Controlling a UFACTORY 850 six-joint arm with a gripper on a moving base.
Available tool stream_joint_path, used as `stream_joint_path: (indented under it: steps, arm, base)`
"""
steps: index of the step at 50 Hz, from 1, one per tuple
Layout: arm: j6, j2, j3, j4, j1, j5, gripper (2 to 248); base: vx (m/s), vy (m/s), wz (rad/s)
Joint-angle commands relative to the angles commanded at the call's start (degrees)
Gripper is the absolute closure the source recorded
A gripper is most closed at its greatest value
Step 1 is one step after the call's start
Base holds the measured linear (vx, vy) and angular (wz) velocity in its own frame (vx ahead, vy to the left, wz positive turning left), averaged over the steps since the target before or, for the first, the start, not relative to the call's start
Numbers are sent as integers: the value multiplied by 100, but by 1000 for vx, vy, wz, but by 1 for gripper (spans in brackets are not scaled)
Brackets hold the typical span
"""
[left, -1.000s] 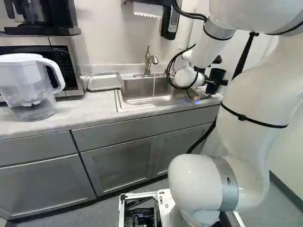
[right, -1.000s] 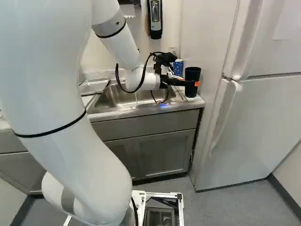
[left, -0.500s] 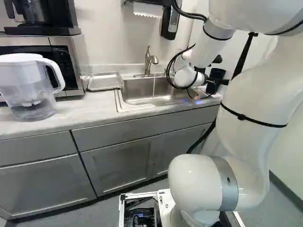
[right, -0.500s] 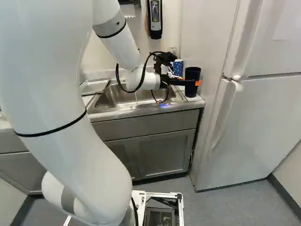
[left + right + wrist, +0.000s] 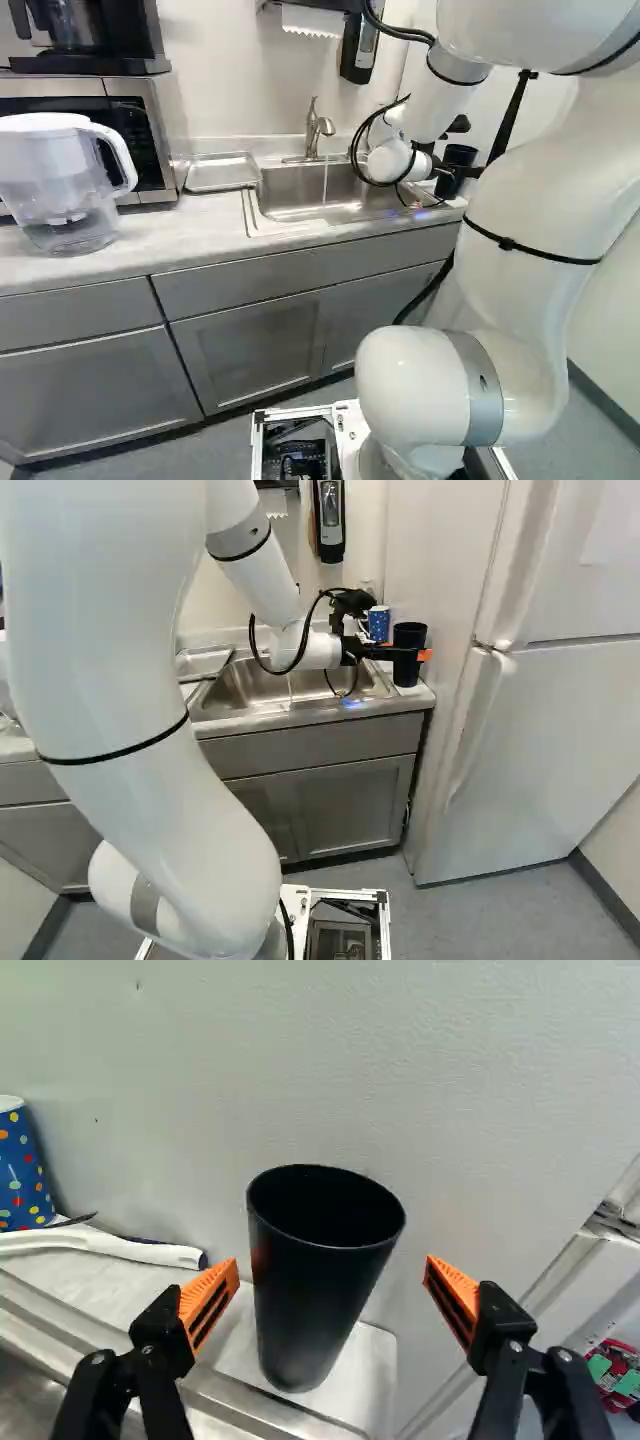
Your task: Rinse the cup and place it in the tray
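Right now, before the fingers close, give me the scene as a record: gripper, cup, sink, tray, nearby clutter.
gripper: open, one finger to each side of the cup, not gripping
target: black cup, upright, empty-handed side of the sink opposite the tray
support: counter
faucet: running, stream falling into the sink
tray: on the counter, cup not in it
nearby: blue dotted cup; white handle

Black cup [image 5: 315,1310], inner bottom hidden
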Motion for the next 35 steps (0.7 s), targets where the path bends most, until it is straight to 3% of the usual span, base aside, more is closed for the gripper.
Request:
stream_joint_path:
  steps: [30, 31, 35]
  arm:
    - [0, -52, -58, 0, -20, 0, 6]
    - [0, -52, -58, 0, -20, 0, 42]
    - [0, -52, -58, 0, -20, 0, 42]
  base:
    - [0, 0, 0]
    - [0, 0, 0]
    - [0, 0, 0]
